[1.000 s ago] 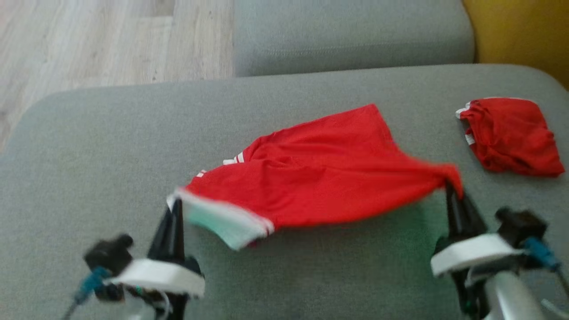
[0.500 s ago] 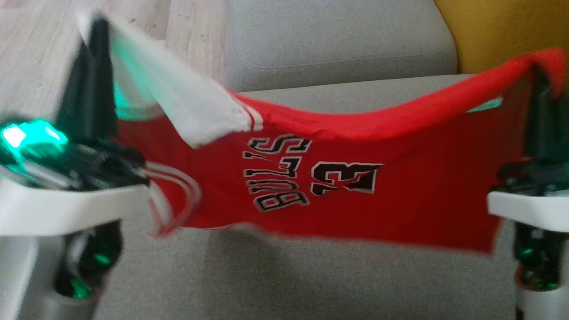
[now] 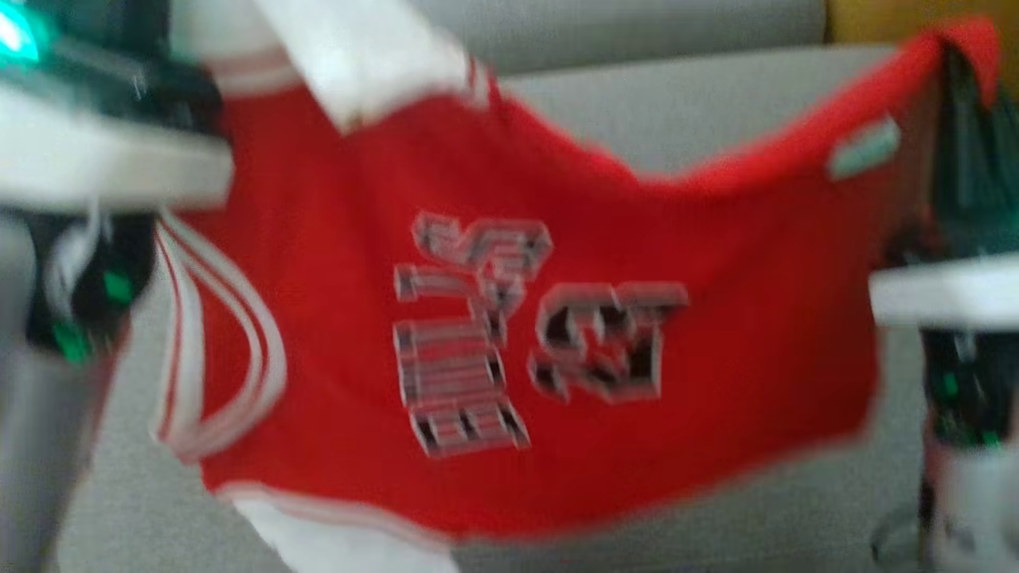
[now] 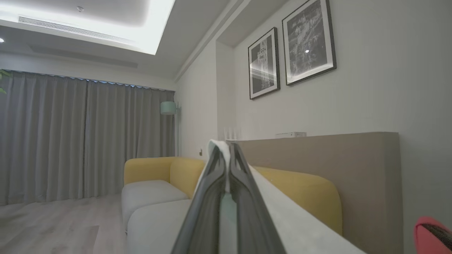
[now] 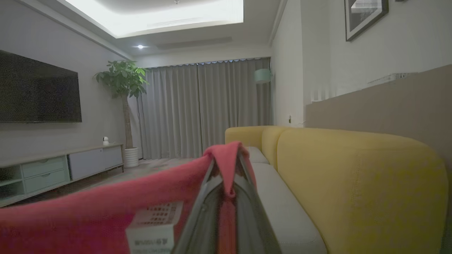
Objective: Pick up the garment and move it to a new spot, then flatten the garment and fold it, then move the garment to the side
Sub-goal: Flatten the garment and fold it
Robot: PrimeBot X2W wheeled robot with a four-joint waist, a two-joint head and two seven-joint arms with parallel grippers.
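right claw (image 5: 226, 160): clamped on red garment (image 5: 106, 211) | white label (image 5: 153, 225) | yellow sofa (image 5: 353, 176) behind

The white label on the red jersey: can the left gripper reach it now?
Probably not. The left gripper is shut on the white edge of the jersey, holding it up; the label hangs beside the right gripper.

Grey sofa seat (image 3: 716, 103) with a yellow backrest (image 5: 353, 176), set against a taupe wall panel (image 4: 335, 162). Above the panel, two framed black-and-white pictures (image 4: 309, 40) side by side. Grey curtains (image 5: 197, 109) drawn across the far wall, a pale green floor lamp (image 5: 262, 76) just beside them. Opposite the sofa, a dark TV (image 5: 37, 91) over a low cabinet (image 5: 53, 169); small white device (image 5: 105, 140) near the cabinet's far end, potted plant (image 5: 123, 81) just past it on the wood floor (image 4: 53, 225). Lit recess (image 5: 159, 14) in the ceiling.
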